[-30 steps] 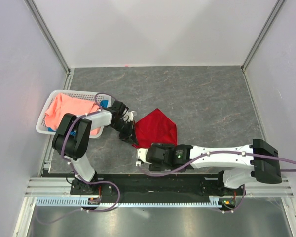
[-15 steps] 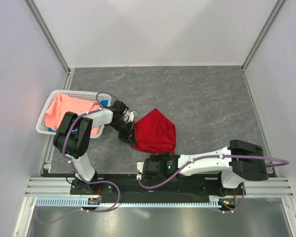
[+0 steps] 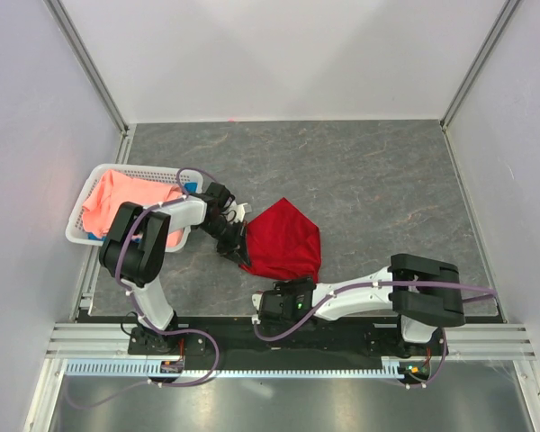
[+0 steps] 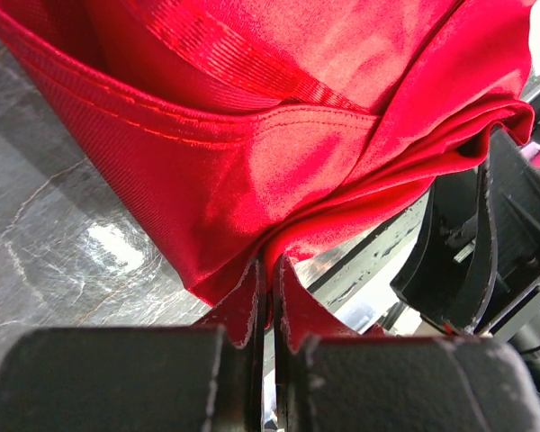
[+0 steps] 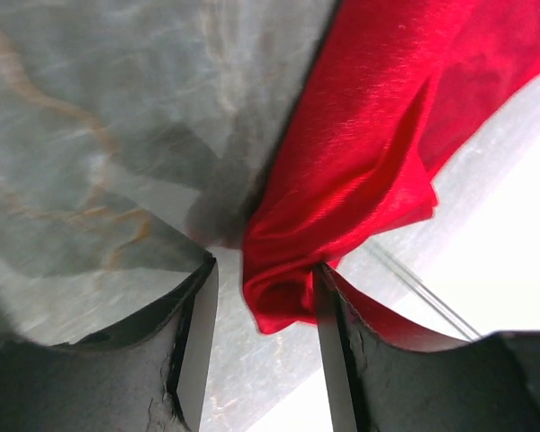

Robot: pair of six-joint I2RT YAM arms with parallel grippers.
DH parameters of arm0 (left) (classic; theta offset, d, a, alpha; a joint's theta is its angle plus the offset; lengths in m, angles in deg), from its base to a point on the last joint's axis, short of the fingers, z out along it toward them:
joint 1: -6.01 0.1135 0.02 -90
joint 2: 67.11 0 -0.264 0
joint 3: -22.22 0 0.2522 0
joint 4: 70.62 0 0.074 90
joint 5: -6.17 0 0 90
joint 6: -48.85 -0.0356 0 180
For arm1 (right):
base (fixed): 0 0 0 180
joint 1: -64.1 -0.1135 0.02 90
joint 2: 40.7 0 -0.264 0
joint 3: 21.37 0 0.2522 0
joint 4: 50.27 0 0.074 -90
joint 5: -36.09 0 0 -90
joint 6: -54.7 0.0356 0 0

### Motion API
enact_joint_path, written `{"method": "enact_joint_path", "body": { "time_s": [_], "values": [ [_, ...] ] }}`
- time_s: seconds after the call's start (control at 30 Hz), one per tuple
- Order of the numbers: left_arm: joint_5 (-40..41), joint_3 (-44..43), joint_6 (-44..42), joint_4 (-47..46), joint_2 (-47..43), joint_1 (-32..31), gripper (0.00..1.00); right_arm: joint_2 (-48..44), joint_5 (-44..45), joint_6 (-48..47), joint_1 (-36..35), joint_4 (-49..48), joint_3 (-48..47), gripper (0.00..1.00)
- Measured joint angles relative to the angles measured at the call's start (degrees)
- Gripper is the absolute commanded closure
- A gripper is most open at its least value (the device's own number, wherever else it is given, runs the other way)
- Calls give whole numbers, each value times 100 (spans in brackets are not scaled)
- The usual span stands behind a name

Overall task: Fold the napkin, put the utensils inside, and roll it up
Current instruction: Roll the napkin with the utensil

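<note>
On the table (image 3: 387, 180) the napkin (image 3: 283, 241) lies bunched, tools at its left and near edges
The left tool (image 4: 270, 281) is pinched tight on its left edge; the right tool (image 5: 265, 281) stands part open, the near corner lying between its fingers

Open grey stone-patterned tabletop (image 3: 369, 180) lies far and right of the crumpled deep red cloth napkin (image 3: 283, 238); the white slatted plastic basket (image 3: 144, 169) blocks the left edge
</note>
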Motion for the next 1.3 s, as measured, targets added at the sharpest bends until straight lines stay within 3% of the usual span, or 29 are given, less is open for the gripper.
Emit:
{"method": "enact_joint_path", "body": {
  "time_s": [0.4,0.7,0.93,1.07,1.3],
  "values": [
    [-63,-44,-105,61,90,9,98,168,-28,-227,319,-229,0,72],
    [-70,-199,-120,90,90,11,96,-179,-990,-348,684,-26,-81,77],
    [-59,-251,-116,94,57,129,76,-321,-1716,-435,953,157,-229,78],
    [-15,-315,-107,114,-83,229,58,-387,-2124,-501,1141,208,-273,79],
    [50,-431,-92,103,-367,431,45,-492,-2743,-553,1473,243,-319,82]
  ]
}}
